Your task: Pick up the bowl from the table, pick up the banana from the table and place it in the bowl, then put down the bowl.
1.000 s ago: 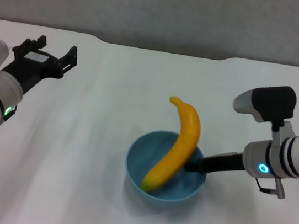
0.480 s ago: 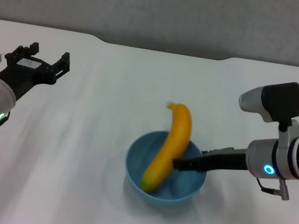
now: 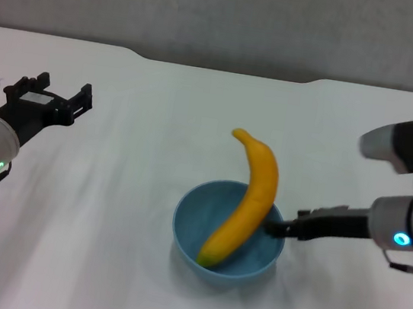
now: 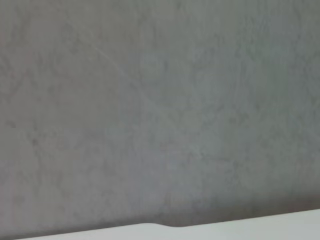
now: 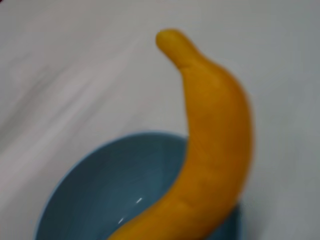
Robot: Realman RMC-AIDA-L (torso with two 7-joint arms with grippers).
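- Looks to me like you're at the tail end: the banana [image 3: 246, 203] is lying in the bowl [image 3: 195, 234], one end down inside and the other sticking out over the far rim, and the bowl seems to sit on the table [image 3: 147, 138].
- Your right gripper [image 3: 279, 229] is right at the bowl's rim on its own side, basically touching it. The fingers have already let go of the rim.
- Your left gripper [image 3: 53, 92] is way off to the other side of the bowl, well apart from it, fingers spread and holding nothing. Parked, I'd say.
- Next move, my guess: make sure the bowl is fully settled, then pull the right gripper straight back away from the bowl so you don't drag or tip it. That banana is leaning, so a nudge could roll it out.
- The right wrist view gives you the banana and the bowl's inside close up, but not the fingers. The left wrist view only shows a grey wall [image 4: 160, 100] and a sliver of table edge.
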